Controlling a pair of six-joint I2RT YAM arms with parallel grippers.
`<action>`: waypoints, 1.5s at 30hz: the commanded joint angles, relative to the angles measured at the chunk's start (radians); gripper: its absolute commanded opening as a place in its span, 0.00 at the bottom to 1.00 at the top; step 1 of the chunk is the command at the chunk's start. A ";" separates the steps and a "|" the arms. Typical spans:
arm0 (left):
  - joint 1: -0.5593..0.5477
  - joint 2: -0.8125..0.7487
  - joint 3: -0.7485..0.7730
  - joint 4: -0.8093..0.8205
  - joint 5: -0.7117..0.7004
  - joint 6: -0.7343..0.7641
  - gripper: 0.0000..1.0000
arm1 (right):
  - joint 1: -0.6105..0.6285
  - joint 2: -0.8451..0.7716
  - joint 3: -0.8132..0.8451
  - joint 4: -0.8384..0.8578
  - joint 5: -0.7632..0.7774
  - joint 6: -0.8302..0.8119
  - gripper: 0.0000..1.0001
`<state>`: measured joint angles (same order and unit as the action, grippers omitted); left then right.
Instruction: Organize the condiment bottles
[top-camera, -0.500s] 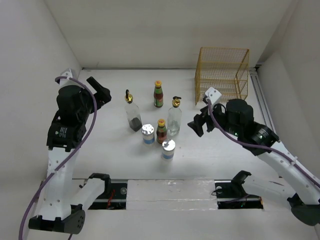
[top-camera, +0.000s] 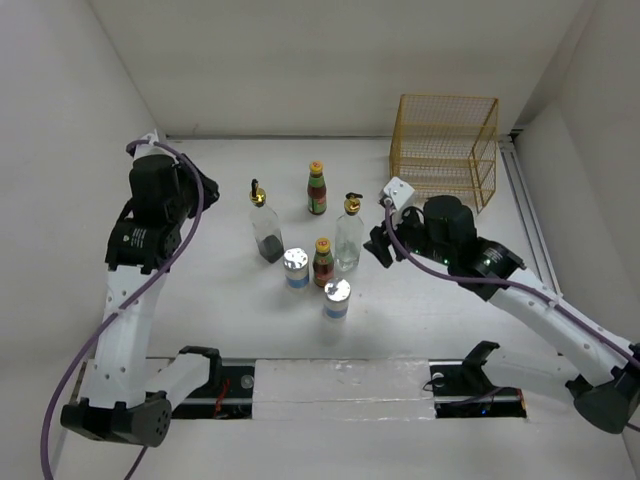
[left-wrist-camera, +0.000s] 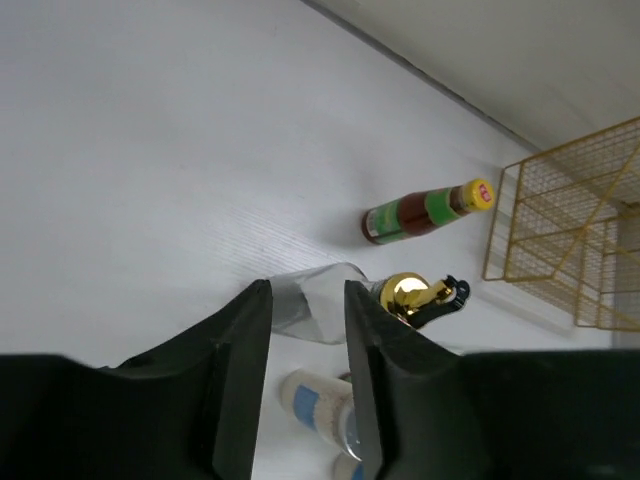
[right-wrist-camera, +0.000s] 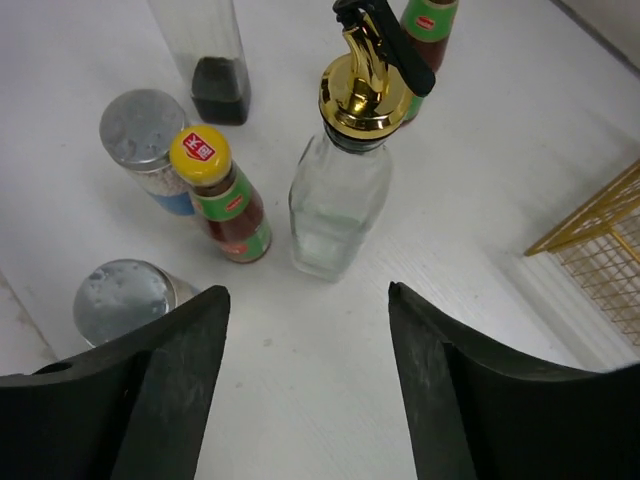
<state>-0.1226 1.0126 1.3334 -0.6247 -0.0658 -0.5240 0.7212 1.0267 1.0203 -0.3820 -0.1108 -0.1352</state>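
Six condiment bottles stand grouped mid-table. A tall glass bottle with dark liquid (top-camera: 266, 228) and a clear glass bottle (top-camera: 349, 238) both carry gold pourers. One red-brown sauce bottle (top-camera: 317, 189) is behind them, another (top-camera: 323, 262) sits between two silver-lidded jars (top-camera: 296, 268) (top-camera: 337, 298). My left gripper (top-camera: 205, 188) hovers open left of the dark bottle (left-wrist-camera: 310, 305), holding nothing. My right gripper (top-camera: 379, 246) is open just right of the clear bottle (right-wrist-camera: 340, 200), which stands beyond its fingertips (right-wrist-camera: 213, 300).
A yellow wire rack (top-camera: 445, 145) stands at the back right, close behind my right arm, and its edge shows in the right wrist view (right-wrist-camera: 600, 250). White walls enclose the table on the left, back and right.
My right gripper has moved left, closer to the clear glass bottle. My left arm has shifted slightly right and forward. The bottles have not moved.
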 joint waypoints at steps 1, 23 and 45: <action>0.003 0.033 0.047 0.028 -0.014 -0.001 0.44 | 0.021 0.022 0.001 0.120 -0.020 -0.020 0.81; -0.015 0.141 0.118 0.037 0.017 -0.001 0.61 | 0.021 0.326 0.109 0.397 0.088 -0.041 0.71; -0.015 0.152 0.090 0.025 0.035 -0.019 0.57 | -0.144 0.392 0.704 0.238 0.128 -0.032 0.00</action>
<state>-0.1360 1.1629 1.4101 -0.6174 -0.0402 -0.5358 0.6266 1.4258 1.5497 -0.2234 -0.0071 -0.1581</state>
